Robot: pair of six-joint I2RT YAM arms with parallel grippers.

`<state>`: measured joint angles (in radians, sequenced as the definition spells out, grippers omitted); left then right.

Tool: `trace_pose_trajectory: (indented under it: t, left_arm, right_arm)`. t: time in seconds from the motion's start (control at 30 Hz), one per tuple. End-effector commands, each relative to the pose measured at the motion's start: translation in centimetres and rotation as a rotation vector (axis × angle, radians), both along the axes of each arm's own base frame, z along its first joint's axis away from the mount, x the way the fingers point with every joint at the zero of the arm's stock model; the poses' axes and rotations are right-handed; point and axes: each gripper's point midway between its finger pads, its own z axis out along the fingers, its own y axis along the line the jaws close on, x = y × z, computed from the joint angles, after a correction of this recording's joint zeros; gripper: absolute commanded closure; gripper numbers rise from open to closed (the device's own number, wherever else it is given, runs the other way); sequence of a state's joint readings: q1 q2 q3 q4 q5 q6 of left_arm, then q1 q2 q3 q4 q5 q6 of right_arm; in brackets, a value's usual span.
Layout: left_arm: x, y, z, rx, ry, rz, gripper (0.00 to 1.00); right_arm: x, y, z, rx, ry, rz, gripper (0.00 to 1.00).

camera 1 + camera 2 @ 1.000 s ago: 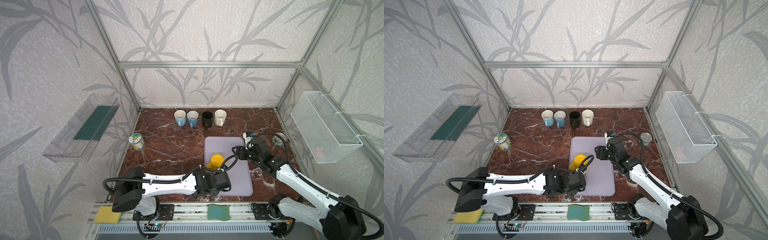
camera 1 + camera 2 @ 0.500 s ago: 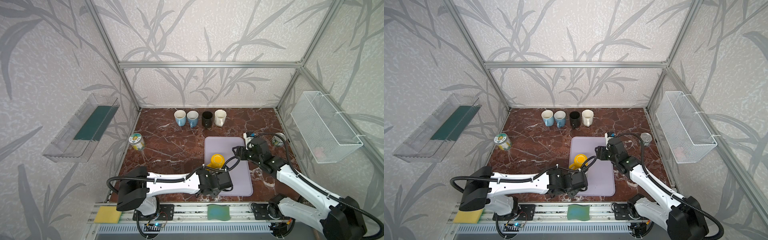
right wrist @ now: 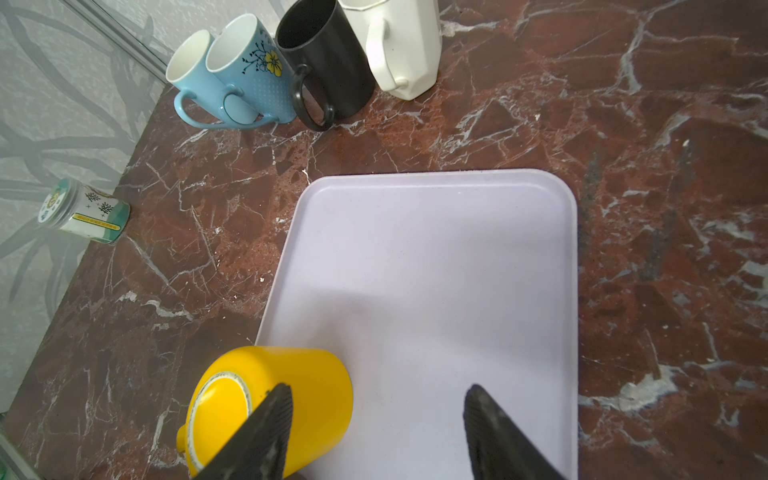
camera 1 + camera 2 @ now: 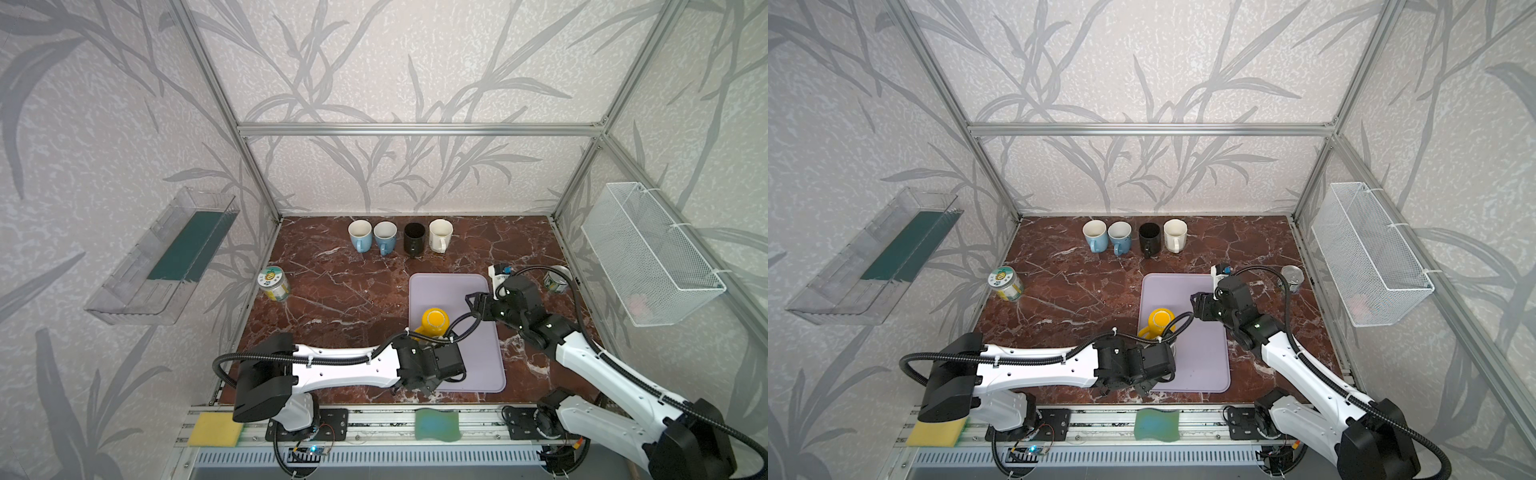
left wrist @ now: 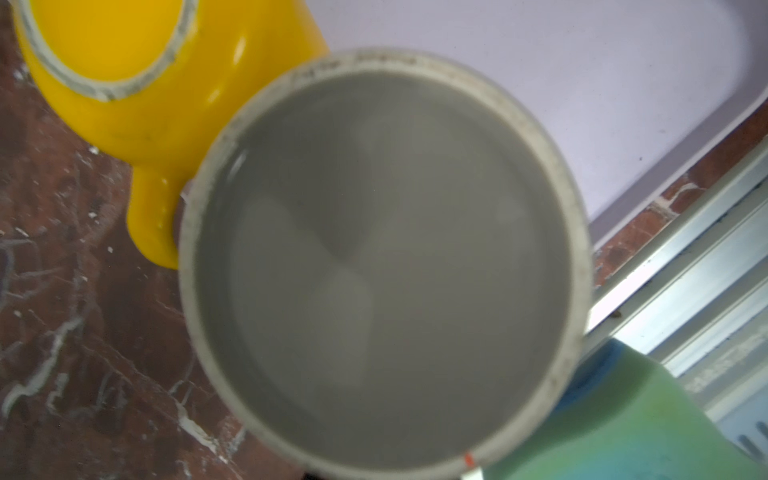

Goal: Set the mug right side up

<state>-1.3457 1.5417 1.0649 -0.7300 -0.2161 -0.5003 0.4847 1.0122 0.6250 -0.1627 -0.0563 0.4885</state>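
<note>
Hanging low over the front left corner of the lavender tray (image 4: 453, 286), the left gripper (image 4: 444, 360) is clenched. Its fingers are hidden, so I cannot tell what it pinches, if anything. Its wrist camera is filled by the blurred round base of a grey mug (image 5: 386, 266), which is bottom up and straddles the tray's left edge. Whether that mug stands or is lifted I cannot tell.

Just beside it, toward the back, a yellow mug (image 4: 434, 321) sits upside down on the tray's left edge. Its unglazed foot ring faces up and its handle points to the front left.

Over the middle of the tray the right gripper (image 3: 377, 390) hovers with its jaws spread and nothing between them. In both top views it is to the right of the yellow mug and apart from it.

Along the back edge of the marble table (image 4: 353, 291) four mugs stand upright in a row: two blue (image 4: 360, 235) (image 4: 384, 237), one black (image 4: 414, 239) and one white (image 4: 440, 235). A jar (image 4: 274, 284) stands at the left edge and a can (image 4: 557, 279) at the right edge. On the front rail lie a yellow sponge (image 4: 216, 429) and a green sponge (image 4: 436, 424).
</note>
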Motion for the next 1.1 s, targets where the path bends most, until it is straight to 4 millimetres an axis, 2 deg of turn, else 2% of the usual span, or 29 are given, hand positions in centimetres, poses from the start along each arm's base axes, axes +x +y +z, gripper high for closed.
trace_pose_trajectory:
  t: [0.0,0.23,0.53,1.07]
  left_arm:
    - [0.4,-0.1,0.6,0.0,-0.01,0.02,0.89]
    - [0.2,0.0,0.4,0.001,-0.001,0.021,1.0]
    - [0.0,0.0,0.2,0.01,0.013,0.026,1.0]
    - [0.8,-0.6,2.2,-0.037,-0.024,0.027,1.0]
  right_arm:
    - [-0.3,-0.3,-0.1,-0.018,-0.008,-0.004,0.34]
    - [-0.4,-0.3,-0.3,-0.017,-0.005,-0.003,0.34]
    - [-0.4,-0.4,-0.2,-0.018,-0.007,-0.006,0.34]
    - [-0.5,-0.6,-0.1,-0.022,-0.01,-0.01,0.34]
